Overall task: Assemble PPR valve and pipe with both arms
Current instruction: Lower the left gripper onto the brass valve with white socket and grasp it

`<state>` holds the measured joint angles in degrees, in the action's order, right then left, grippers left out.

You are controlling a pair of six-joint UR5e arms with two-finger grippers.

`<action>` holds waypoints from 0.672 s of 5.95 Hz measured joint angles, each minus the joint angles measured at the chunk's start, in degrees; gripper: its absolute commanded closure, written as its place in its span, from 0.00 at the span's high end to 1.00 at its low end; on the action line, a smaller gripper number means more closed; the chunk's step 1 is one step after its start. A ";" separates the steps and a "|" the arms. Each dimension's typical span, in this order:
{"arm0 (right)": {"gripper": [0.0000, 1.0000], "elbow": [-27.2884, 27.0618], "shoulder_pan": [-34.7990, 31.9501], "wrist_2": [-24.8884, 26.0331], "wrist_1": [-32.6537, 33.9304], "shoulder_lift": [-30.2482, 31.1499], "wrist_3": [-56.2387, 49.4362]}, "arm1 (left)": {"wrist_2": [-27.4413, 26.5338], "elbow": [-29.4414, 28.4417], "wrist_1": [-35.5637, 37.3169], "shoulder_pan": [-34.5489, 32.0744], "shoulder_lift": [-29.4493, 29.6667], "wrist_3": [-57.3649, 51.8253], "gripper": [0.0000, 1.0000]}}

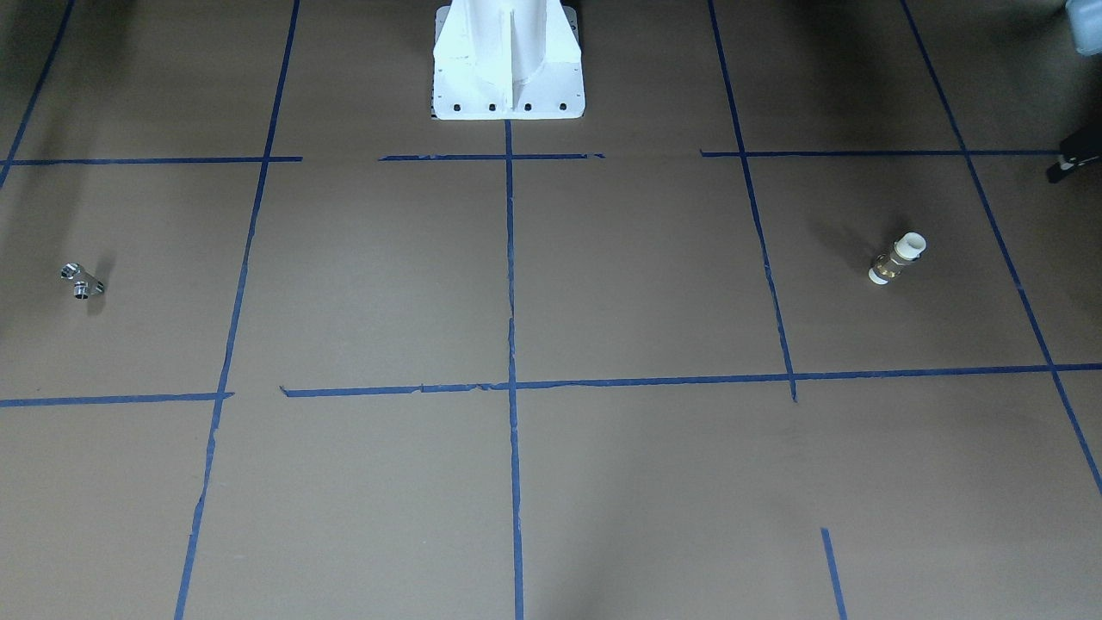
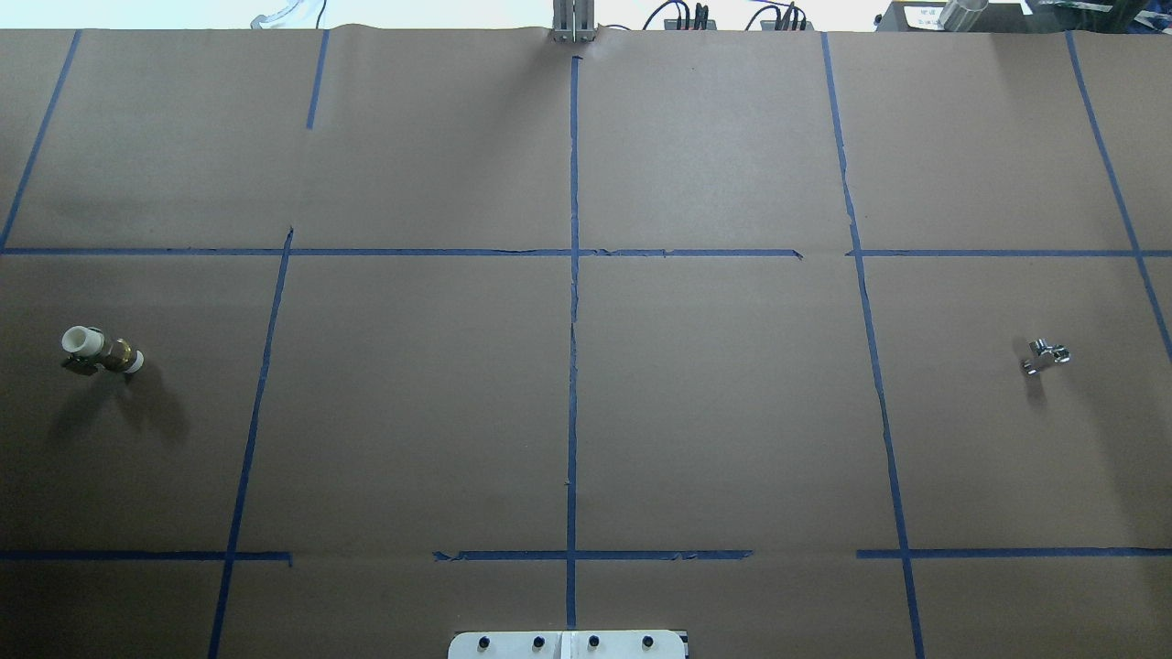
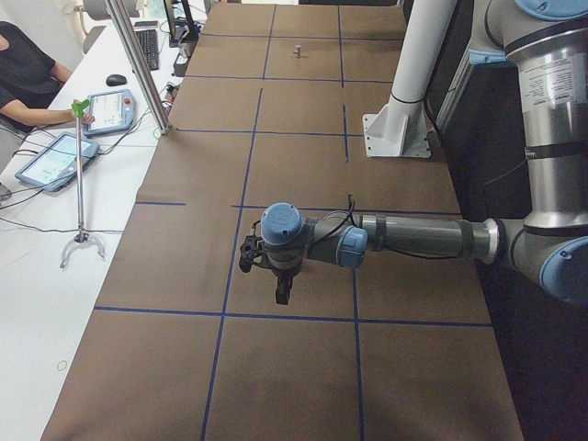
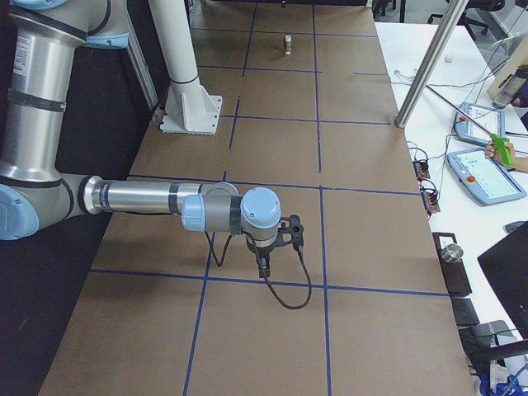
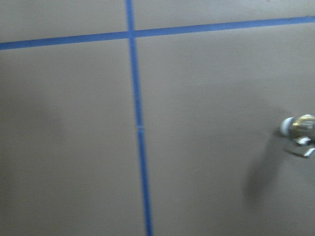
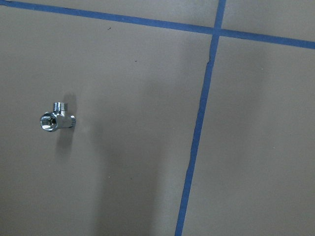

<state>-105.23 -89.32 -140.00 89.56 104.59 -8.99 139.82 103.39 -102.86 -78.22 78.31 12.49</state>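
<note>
The PPR valve, a tiny chrome branched fitting, lies on the brown table on my right side; it also shows in the overhead view, at the left of the right wrist view, and far off in the exterior left view. The pipe, white ends with a brass middle, lies on my left side; it shows at the right edge of the left wrist view and far off in the exterior right view. My left gripper and right gripper hang above the table, touching nothing. I cannot tell if they are open.
The white robot pedestal stands at the table's middle edge. Blue tape lines divide the brown paper. A side table with tablets, a grabber stick and an operator runs along the far side.
</note>
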 measured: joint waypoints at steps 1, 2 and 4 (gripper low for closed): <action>1.00 -0.39 -0.04 -0.06 -0.03 -0.02 -0.04 | -0.11 -0.01 -6.16 4.67 0.56 9.75 1.00; 1.00 -0.65 -0.06 -0.01 -0.01 -0.04 0.07 | -1.22 0.00 -10.58 8.84 1.53 18.16 1.00; 1.00 -0.61 -0.03 0.39 0.00 -0.06 0.38 | -8.02 0.00 -13.44 15.11 4.76 28.82 1.00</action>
<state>-105.84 -89.35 -139.61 89.56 104.52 -8.61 131.80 103.39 -116.30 -63.12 83.07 41.31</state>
